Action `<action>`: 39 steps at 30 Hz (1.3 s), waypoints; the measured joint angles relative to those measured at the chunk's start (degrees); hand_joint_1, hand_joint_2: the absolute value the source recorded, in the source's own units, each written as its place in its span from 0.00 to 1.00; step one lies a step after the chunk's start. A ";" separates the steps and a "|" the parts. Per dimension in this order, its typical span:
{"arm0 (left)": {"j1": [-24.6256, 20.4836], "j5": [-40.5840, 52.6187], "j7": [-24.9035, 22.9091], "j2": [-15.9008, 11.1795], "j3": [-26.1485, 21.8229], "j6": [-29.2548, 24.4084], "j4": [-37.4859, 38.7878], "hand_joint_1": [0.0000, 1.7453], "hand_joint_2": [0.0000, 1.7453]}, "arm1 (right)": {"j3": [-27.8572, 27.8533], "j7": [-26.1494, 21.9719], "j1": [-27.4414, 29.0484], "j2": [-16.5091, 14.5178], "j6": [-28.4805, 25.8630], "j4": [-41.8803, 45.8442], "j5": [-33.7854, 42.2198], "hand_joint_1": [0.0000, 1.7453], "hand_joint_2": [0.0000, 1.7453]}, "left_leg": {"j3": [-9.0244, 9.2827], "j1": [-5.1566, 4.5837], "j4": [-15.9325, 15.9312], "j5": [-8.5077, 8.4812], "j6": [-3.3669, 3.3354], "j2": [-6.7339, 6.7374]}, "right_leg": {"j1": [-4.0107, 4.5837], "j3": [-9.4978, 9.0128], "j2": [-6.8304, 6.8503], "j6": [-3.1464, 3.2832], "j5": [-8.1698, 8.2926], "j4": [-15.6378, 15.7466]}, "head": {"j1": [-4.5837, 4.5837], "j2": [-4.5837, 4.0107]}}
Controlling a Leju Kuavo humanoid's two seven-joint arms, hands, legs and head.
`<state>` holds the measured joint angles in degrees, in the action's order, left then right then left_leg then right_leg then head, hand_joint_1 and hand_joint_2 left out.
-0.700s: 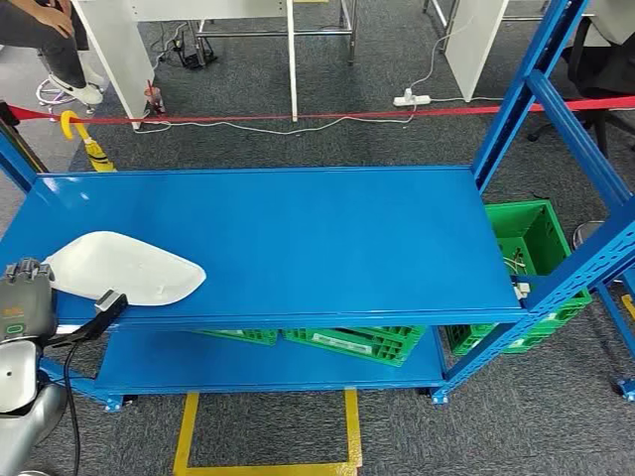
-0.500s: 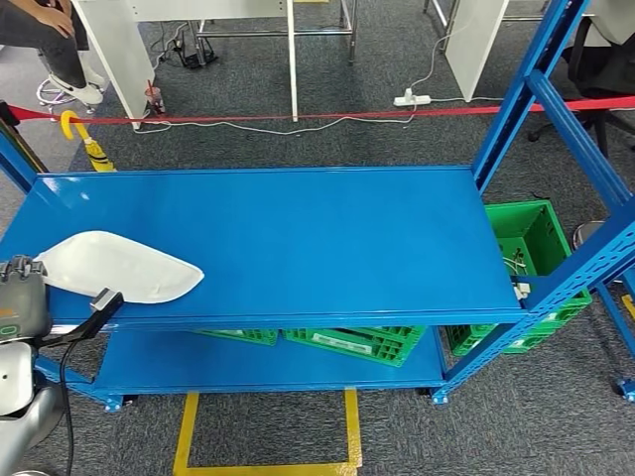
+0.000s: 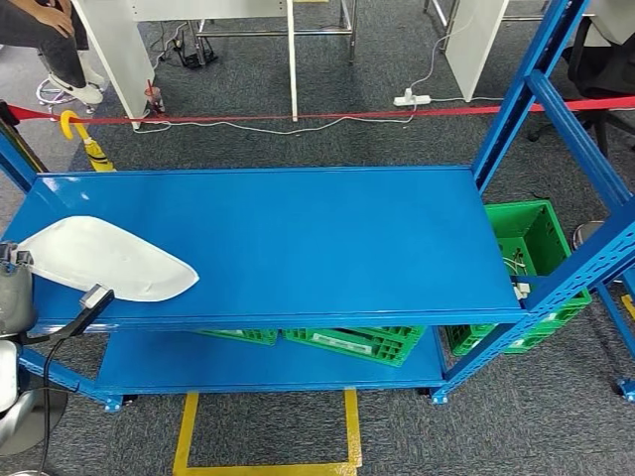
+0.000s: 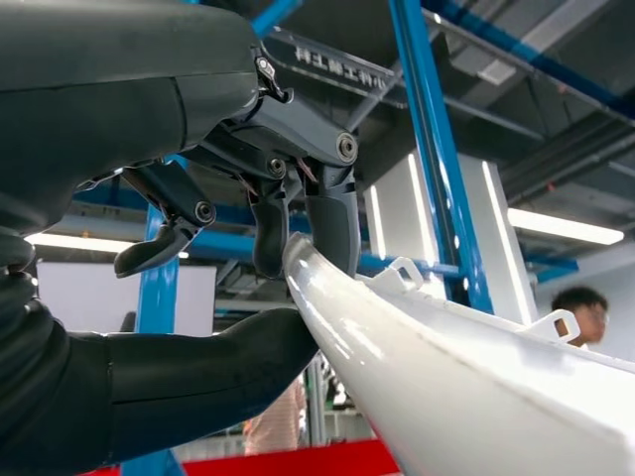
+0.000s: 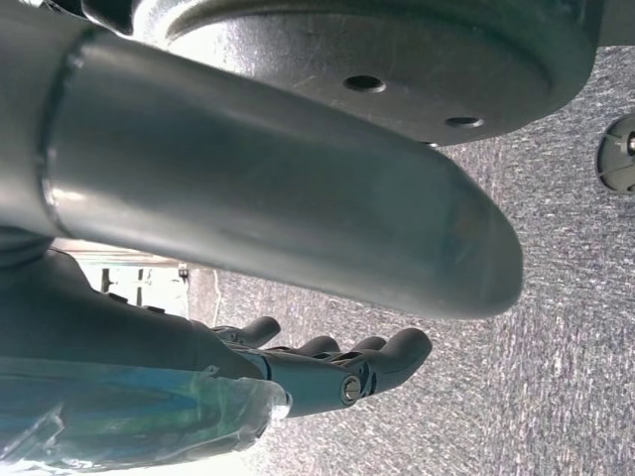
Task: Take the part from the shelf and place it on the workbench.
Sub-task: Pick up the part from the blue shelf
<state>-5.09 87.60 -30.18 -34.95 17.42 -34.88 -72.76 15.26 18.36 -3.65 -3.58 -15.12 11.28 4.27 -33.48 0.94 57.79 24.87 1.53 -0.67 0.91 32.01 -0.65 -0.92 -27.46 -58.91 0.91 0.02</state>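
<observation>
Part (image 3: 105,260): white, smooth, elongated shell, broad at one end and tapering to a point. Is held tilted over the left end of the shelf (image 3: 300,238), near the front edge, pointed tip toward the shelf's middle. Small white tabs stand along its edge in the left wrist view (image 4: 464,377).

Left hand (image 4: 224,268): holds the part. Dark fingers (image 4: 333,223) bear on one face of the part's rim, thick thumb on the other. In the head view the left wrist (image 3: 15,297) sits at the shelf's front left corner, at the broad end of the part, a black cable running from it.

Right hand (image 5: 352,362): hangs over grey carpet; fingers slightly curled and apart, nothing in them.

Shelf: blue steel, flat top deck, a lower deck beneath, perforated uprights at the right end.

Crates (image 3: 352,342): green plastic, on the lower deck under the front edge; another crate (image 3: 528,233) beyond the right end, on the floor.

Floor: grey carpet, yellow tape (image 3: 188,436) before the shelf, red tape (image 3: 300,117) behind it, white power strip (image 3: 412,99) past the red line.

Person (image 3: 45,30): seated beyond the far left corner.
</observation>
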 joint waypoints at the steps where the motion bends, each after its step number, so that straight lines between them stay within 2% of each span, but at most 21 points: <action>1: -0.01 0.00 -0.17 -0.17 0.16 -0.05 -0.14 1.00 1.00 | 0.00 0.00 0.00 0.00 0.00 0.00 -0.02 0.00 0.00 | 0.00 0.00 0.00 0.00 0.00 0.00 | 0.00 0.00 0.00 0.00 0.00 0.00 | 0.01 0.00; 4: -0.15 0.00 -0.68 -0.80 0.78 -0.08 -0.71 1.00 1.00 | 0.00 0.01 0.00 0.00 0.02 0.00 -0.06 0.00 0.00 | 0.00 0.00 0.00 0.00 0.00 0.00 | 0.00 0.00 0.00 0.00 0.00 0.00 | 0.01 0.00; 8: -1.24 0.00 -4.25 -4.58 4.57 0.03 -3.77 1.00 1.00 | 0.00 0.00 0.01 0.00 0.09 0.00 -0.15 0.00 0.00 | 0.00 0.00 0.00 0.00 0.00 0.00 | 0.00 -0.01 0.00 0.00 0.00 0.00 | 0.01 0.00; 10: -1.62 0.00 -4.99 -5.46 5.77 0.06 -4.25 1.00 1.00 | 0.00 0.01 0.01 0.00 0.09 0.00 -0.18 0.00 0.00 | 0.00 0.00 0.00 0.00 0.00 0.00 | 0.00 -0.02 0.00 0.01 0.00 0.00 | 0.00 0.00; 21: -3.15 0.00 -6.03 -8.40 10.27 -0.22 -5.12 1.00 1.00 | 0.00 0.01 0.01 0.00 0.09 0.00 -0.24 0.00 0.00 | -0.01 -0.02 0.03 0.02 -0.02 0.00 | -0.03 -0.03 -0.01 -0.02 0.02 0.03 | 0.00 0.00; 26: -3.91 0.00 -6.14 -9.63 12.32 -0.29 -5.17 1.00 1.00 | 0.00 0.01 0.04 -0.06 0.07 0.00 -0.25 0.00 0.00 | -0.02 -0.34 0.17 0.05 -0.37 0.00 | -0.41 -0.06 -0.06 -0.39 0.24 0.18 | 0.03 0.00; 28: -4.15 0.00 -6.15 -9.91 12.94 -0.30 -5.29 1.00 1.00 | 0.00 0.01 0.05 -0.11 0.05 0.00 -0.25 0.00 0.00 | 0.09 -0.20 -0.35 -0.43 -0.84 0.15 | -0.43 0.09 -0.08 -0.74 0.11 0.05 | 0.01 0.00; 30: -4.33 0.00 -6.15 -9.99 13.37 -0.33 -5.48 1.00 1.00 | 0.00 0.00 0.06 -0.13 0.02 0.00 -0.25 0.00 0.00 | 0.13 0.09 -0.99 -0.94 -1.35 0.41 | -0.45 1.33 0.01 -1.18 -1.99 -2.55 | -0.15 0.00; 33: -4.33 0.00 -6.15 -9.88 13.82 -0.37 -5.58 1.00 1.00 | 0.00 0.00 0.12 -0.13 -0.02 0.00 -0.26 0.00 0.00 | -0.14 0.19 -1.10 -1.19 -1.40 0.62 | -0.87 5.77 0.12 -1.81 -7.32 -13.06 | -0.27 0.00; 34: -4.31 0.00 -6.15 -9.81 14.01 -0.37 -5.58 1.00 1.00 | 0.00 0.00 0.19 -0.13 -0.02 0.00 -0.26 0.00 0.00 | -0.22 0.23 -1.09 -1.27 -1.28 0.66 | -1.01 6.62 0.14 -1.99 -7.81 -15.28 | -0.25 0.00; 35: -4.31 0.00 -6.15 -9.73 14.21 -0.38 -5.58 1.00 1.00 | 0.00 0.00 0.26 -0.13 -0.02 0.00 -0.27 0.00 0.00 | -0.31 0.34 -1.07 -1.38 -1.12 0.67 | -1.16 6.47 0.16 -2.17 -7.16 -15.36 | -0.26 0.00; 36: -4.31 0.00 -6.15 -9.67 14.42 -0.38 -5.58 1.00 1.00 | 0.00 0.01 0.32 -0.13 -0.01 0.00 -0.27 0.00 0.00 | -0.37 0.50 -1.05 -1.49 -0.92 0.68 | -1.34 5.16 0.19 -2.33 -5.51 -13.06 | -0.26 0.00; 37: -4.31 0.00 -6.15 -9.62 14.60 -0.39 -5.58 1.00 1.00 | 0.00 0.01 0.34 -0.13 0.03 0.00 -0.29 0.00 0.00 | -0.42 0.67 -0.99 -1.58 -0.65 0.67 | -1.57 3.04 0.23 -2.57 -3.57 -9.13 | -0.27 0.00; 38: -4.30 0.00 -6.15 -9.63 14.70 -0.40 -5.58 1.00 1.00 | 0.00 0.01 0.29 -0.18 0.10 0.00 -0.33 0.00 0.00 | -0.55 0.77 -0.92 -1.70 -0.27 0.63 | -1.64 0.77 0.19 -2.77 -2.32 -5.22 | -0.33 0.00; 39: -4.31 0.00 -6.15 -9.64 14.74 -0.43 -5.59 1.00 1.00 | 0.00 0.00 0.23 -0.22 0.18 0.00 -0.41 0.00 0.00 | -0.69 0.78 -0.84 -1.88 0.17 0.58 | -1.66 -0.79 0.09 -2.62 -1.47 -2.36 | -0.35 0.00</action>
<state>-9.39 87.60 -36.33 -44.59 32.16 -35.32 -78.35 15.26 18.36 -3.43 -3.80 -14.94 11.28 3.86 -34.17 1.72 56.95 22.99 1.70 -0.09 -0.75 31.21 -0.56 -3.54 -28.93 -61.28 0.56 0.02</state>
